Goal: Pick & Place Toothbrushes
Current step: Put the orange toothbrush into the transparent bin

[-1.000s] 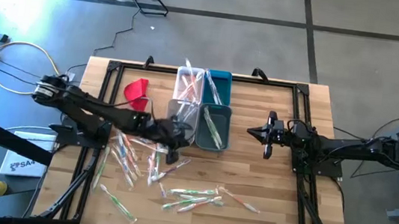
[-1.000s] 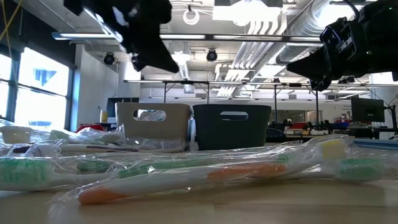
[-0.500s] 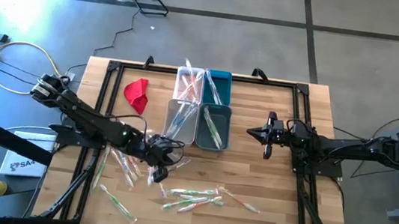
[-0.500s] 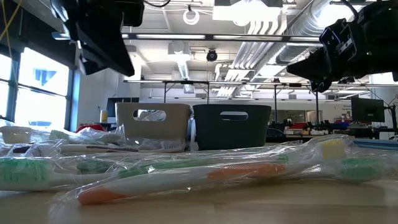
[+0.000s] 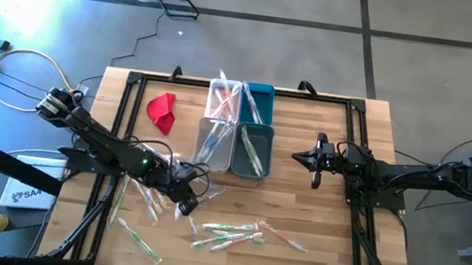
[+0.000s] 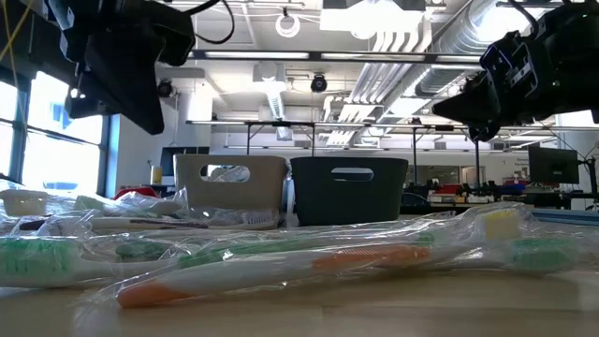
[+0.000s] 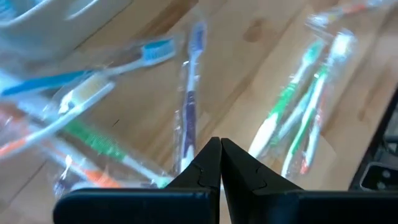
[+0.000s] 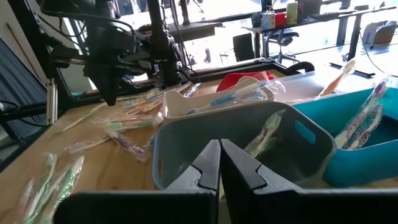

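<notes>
Toothbrushes in clear wrappers lie scattered over the table's near-left part, with several already in the four bins at the far middle; the left gripper hangs over the pile's edge, fingers pressed together and empty, so this looks like the reach for another pick; next it must open, settle on one wrapper and close; the right gripper waits shut beside the bins.

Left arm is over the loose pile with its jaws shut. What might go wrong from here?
1. The left gripper is shut and empty above overlapping toothbrushes; it must open first, and could grab several wrappers at once.
2. The bins already hold brushes sticking out; another drop could knock them.
</notes>
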You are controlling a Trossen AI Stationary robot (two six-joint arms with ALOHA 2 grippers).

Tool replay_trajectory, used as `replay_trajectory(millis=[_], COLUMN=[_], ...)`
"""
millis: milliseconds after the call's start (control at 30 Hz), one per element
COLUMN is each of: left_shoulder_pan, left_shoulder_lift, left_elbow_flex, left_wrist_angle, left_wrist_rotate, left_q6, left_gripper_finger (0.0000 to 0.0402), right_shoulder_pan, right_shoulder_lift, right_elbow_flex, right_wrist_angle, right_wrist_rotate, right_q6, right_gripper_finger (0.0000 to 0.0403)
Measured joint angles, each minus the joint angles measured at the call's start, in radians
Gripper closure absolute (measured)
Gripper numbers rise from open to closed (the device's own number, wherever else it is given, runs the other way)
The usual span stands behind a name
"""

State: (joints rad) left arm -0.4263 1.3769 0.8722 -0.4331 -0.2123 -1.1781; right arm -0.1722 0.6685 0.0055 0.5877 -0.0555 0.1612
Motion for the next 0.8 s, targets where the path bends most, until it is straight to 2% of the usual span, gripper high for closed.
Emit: replay_trajectory(millis=[200,367,567,800], left_shoulder_pan=[0.0,0.0,0.001,0.001], left_shoulder_lift=[0.0,0.0,0.0,0.0], left_elbow_flex=[0.0,0.0,0.0,0.0], left_wrist_angle=[-0.085,-0.258,-0.462,-0.509], left_wrist_rotate=[0.0,-0.039,-0.068,-0.104], left_q6=[-0.128,-0.039,-0.006,0.037], left_gripper_finger=[0.0396,0.0396,0.0396,0.0396], right_shoulder_pan=[0.0,0.0,0.0,0.0], right_shoulder_lift=[0.0,0.0,0.0,0.0], right_elbow_flex=[0.0,0.0,0.0,0.0], right_wrist_angle=[-0.004,-0.011,-0.041,-0.04], right_wrist_rotate=[0.0,0.0,0.0,0.003], right_q6=[0.0,0.0,0.0,0.0], right_gripper_finger=[0.0398,0.0398,0.0398,0.0398])
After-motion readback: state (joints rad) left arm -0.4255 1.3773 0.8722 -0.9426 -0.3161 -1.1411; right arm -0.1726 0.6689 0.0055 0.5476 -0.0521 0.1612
